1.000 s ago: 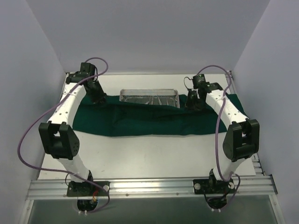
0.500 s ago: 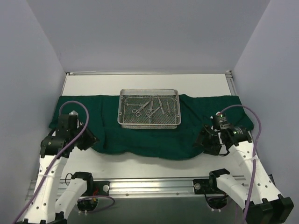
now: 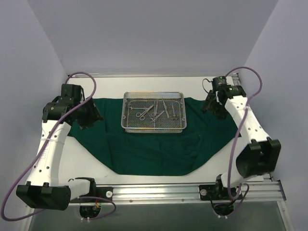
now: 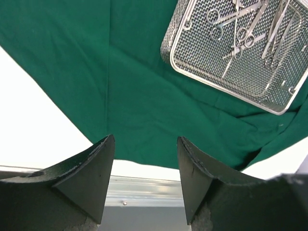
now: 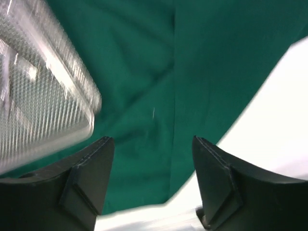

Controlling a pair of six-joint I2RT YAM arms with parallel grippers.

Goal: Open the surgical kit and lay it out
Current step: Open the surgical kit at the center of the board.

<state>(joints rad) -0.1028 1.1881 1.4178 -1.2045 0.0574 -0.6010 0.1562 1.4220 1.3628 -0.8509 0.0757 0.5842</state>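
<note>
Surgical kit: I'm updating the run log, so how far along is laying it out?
Done: the green drape is spread flat and the mesh tray sits uncovered on it. In hand: nothing; left gripper and right gripper hover open and empty over the drape. Left: the instruments lie inside the tray, not yet set out.

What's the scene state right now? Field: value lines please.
cloth: dark green cloth spread open on the table
tray: wire-mesh tray resting on the cloth, far middle
instruments: steel instruments lying inside the tray
left tool: left tool open, empty, above the cloth's left part
right tool: right tool open, empty, above the cloth beside the tray
</note>
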